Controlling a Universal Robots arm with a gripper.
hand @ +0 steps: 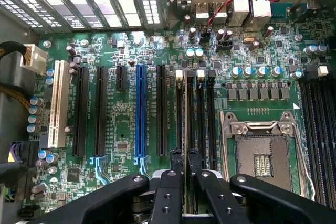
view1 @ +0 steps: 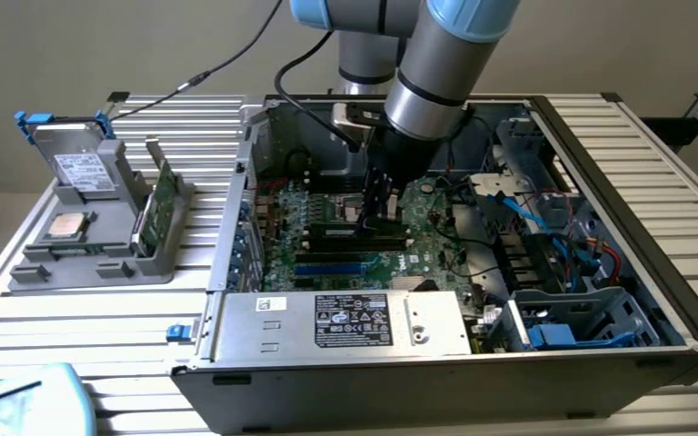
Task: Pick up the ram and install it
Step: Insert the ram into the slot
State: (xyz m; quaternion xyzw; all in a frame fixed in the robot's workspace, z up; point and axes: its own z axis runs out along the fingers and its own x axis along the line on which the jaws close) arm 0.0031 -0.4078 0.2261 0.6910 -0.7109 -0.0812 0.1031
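Note:
My gripper [hand: 185, 157] is shut on the ram [hand: 186, 114]. I see the ram edge-on as a thin strip running away from the fingertips [hand: 176, 156]. It stands on edge, lengthwise along the black memory slots [hand: 201, 114] with white end clips, beside the CPU socket [hand: 260, 156]. Whether its lower edge sits in a slot I cannot tell. In the exterior view the gripper [view1: 380, 213] reaches down into the open computer case [view1: 640, 182], low over the green motherboard [view1: 428, 218].
A grey tray [view1: 83, 259] at the exterior view's left holds a hard drive [view1: 76, 163], a CPU chip [view1: 68, 225] and a taller green card [view1: 161, 204]. A power supply [view1: 349, 320] lies along the case front. Cables [view1: 555, 236] and a drive cage fill the case's right side. Long expansion slots, one blue [hand: 140, 111], lie next to the memory slots.

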